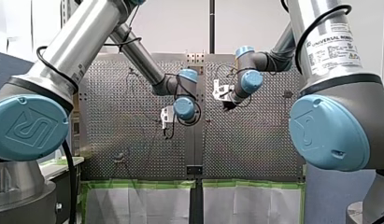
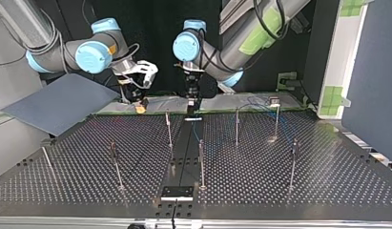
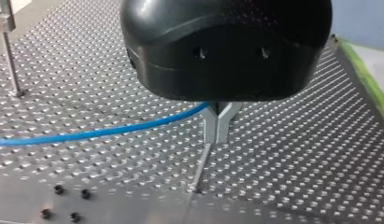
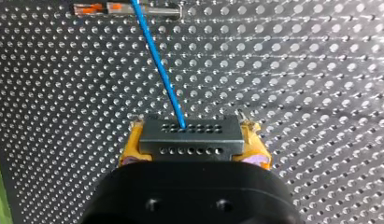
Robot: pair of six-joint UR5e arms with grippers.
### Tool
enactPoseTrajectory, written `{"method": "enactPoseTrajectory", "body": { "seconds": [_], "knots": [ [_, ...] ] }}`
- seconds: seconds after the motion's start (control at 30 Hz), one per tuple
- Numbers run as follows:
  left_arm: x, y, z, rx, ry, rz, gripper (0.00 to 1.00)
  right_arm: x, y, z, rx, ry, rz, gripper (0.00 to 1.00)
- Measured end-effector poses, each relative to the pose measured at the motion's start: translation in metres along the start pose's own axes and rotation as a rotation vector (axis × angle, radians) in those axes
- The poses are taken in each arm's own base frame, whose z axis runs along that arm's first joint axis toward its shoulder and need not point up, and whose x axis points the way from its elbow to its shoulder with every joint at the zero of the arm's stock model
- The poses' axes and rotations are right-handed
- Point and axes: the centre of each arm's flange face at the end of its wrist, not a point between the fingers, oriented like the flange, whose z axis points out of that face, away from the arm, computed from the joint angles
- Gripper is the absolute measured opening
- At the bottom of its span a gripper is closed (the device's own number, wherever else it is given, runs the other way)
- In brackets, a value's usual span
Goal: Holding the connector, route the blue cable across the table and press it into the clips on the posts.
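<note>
bright, even light; the perforated worktop [image 3: 297, 154] glints with small highlights at every hole; the top view's backdrop [image 2: 160, 28] lies dark.

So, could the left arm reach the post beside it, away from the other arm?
Probably yes. My left gripper, shut on the blue cable, hangs low near the post, with no other post or arm between them. My right gripper, holding the connector, sits well clear.

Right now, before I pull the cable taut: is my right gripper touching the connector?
Touching: in the right wrist view the yellow pads of my right gripper clamp both ends of the connector.
</note>
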Motion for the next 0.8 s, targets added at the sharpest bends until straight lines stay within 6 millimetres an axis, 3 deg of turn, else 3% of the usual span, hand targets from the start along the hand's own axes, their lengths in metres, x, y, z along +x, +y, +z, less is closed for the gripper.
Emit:
{"method": "enactPoseTrajectory", "body": {
  "seconds": [0.2, 0.3, 0.47, 0.8],
  "knots": [
    [0.034, 0.005, 0.004, 0.037, 0.028, 0.006, 0.00, -0.017, 0.002, 0.014, 0.017, 0.005, -0.002, 0.00],
    [0.040, 0.003, 0.012, 0.056, 0.028, -0.005, 0.00, -0.026, 0.004, 0.022, 0.017, 0.006, 0.000, 0.00],
    [0.036, -0.001, 0.023, 0.087, 0.017, -0.020, 0.00, -0.043, 0.009, 0.032, 0.015, -0.010, 0.003, 0.00],
    [0.020, -0.013, 0.040, 0.121, -0.006, -0.041, 0.00, -0.044, 0.019, 0.038, 0.010, 0.010, 0.015, 0.00]
  ]
}}
